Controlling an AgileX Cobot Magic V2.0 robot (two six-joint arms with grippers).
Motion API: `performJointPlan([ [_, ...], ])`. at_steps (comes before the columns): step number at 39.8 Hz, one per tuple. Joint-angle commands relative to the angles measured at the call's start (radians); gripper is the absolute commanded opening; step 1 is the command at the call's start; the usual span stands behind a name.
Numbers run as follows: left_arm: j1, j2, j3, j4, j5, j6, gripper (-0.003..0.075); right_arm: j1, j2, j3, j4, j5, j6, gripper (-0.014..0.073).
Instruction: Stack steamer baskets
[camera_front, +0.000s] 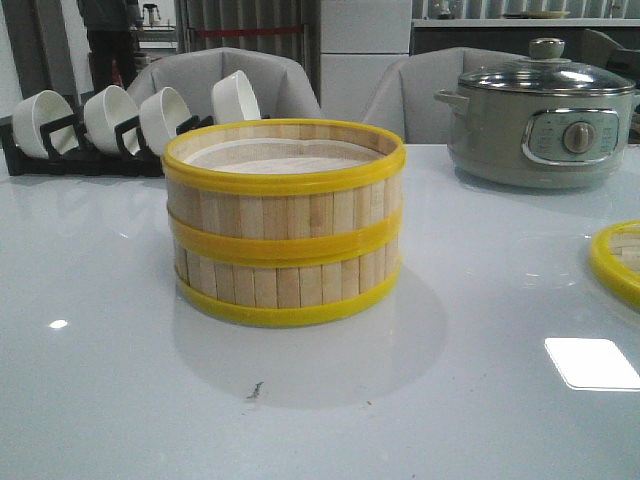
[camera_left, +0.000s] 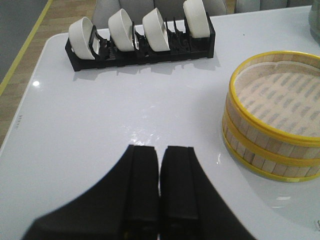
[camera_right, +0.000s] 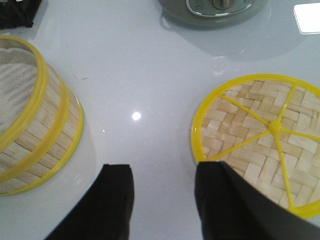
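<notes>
Two steamer baskets (camera_front: 284, 225) of pale bamboo slats with yellow rims stand stacked one on the other in the middle of the white table; the stack also shows as baskets (camera_left: 276, 115) and baskets (camera_right: 32, 120). The woven yellow-rimmed lid (camera_front: 620, 262) lies flat at the right edge, seen as the lid (camera_right: 260, 135) from the right wrist. My left gripper (camera_left: 161, 150) is shut with nothing in it, off to the stack's left. My right gripper (camera_right: 164, 170) is open over bare table between stack and lid, one finger overlapping the lid's rim in the view.
A black rack with several white bowls (camera_front: 110, 125) stands at the back left, also seen as the rack (camera_left: 140, 45). A grey-green electric pot with a glass lid (camera_front: 545, 120) sits at the back right. Grey chairs stand behind the table.
</notes>
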Motion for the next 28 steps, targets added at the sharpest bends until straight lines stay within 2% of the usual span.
performJointPlan([
  [1, -0.001, 0.001, -0.026, 0.012, -0.083, -0.012, 0.0085, -0.003, -0.008, -0.035, 0.006, -0.032, -0.007, 0.0414],
  [16, -0.001, 0.001, -0.026, 0.012, -0.083, -0.012, 0.0085, -0.003, -0.007, -0.035, 0.007, 0.082, -0.008, 0.0414],
  [28, -0.001, 0.001, -0.026, 0.012, -0.083, -0.012, 0.0085, -0.020, 0.100, -0.066, -0.089, 0.084, -0.008, 0.0414],
])
